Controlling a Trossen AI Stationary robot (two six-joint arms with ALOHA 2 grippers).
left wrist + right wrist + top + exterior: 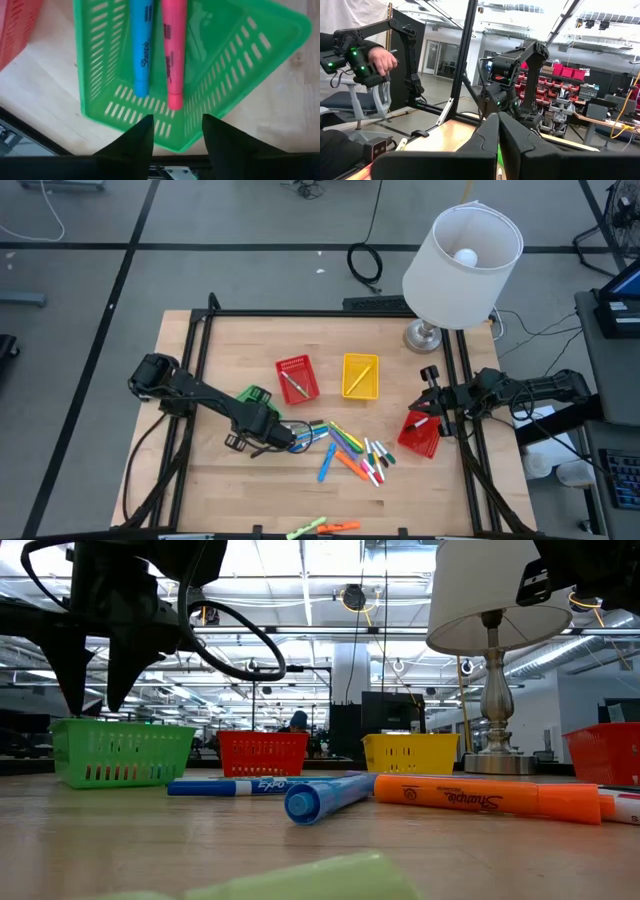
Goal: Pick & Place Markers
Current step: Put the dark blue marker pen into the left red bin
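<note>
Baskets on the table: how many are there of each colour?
Red: 2, the middle red basket and the right-hand red basket
Yellow: 1, the yellow basket
Green: 1, the green basket
Total: 4

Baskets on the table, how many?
4: green basket under the left gripper, red basket mid-table, yellow basket beside it, another red basket near the right gripper.

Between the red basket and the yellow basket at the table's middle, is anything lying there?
No: in the high view the strip between the red basket and yellow basket is bare wood.
</note>
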